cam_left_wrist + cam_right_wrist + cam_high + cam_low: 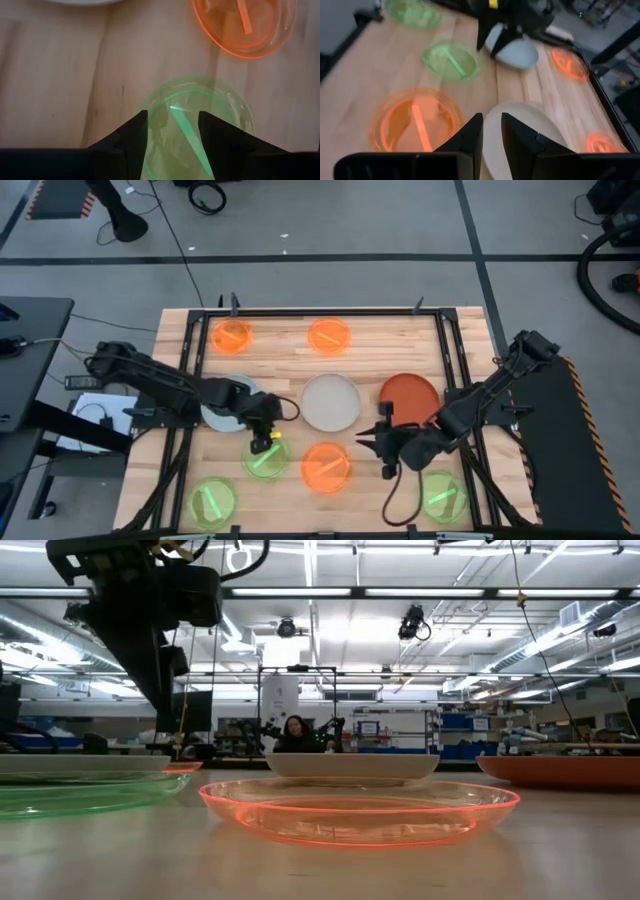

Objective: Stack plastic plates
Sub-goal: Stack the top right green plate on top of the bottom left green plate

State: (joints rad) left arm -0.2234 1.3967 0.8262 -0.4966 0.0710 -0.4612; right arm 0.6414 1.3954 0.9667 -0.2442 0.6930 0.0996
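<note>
Hovering over a small translucent green plate [266, 457] near the middle-left of the wooden surface [375, 340], my left hand [268, 442] has its fingers spread apart, and the plate shows between them in the left wrist view [200, 120]. My right hand [372, 442] sits above the surface just right of a small neon orange plate [326, 466]; its fingers stand slightly apart, pinching nothing.

Plates inspected: all round, shallow, lying flat and separate, none stacked. Larger opaque ones: an off-white plate [330, 402] at centre, a rust-red plate [409, 399] to its right partly under my right arm, a pale blue plate [222, 416] to its left partly under my left arm. Smaller translucent ones: two orange plates [233, 335] at the far edge, the second [329, 335] right of the first; a green plate [213, 503] at the near left, another green plate [444, 498] at the near right.

No larger plate holds anything; each smaller one holds a stick of its own colour.
</note>
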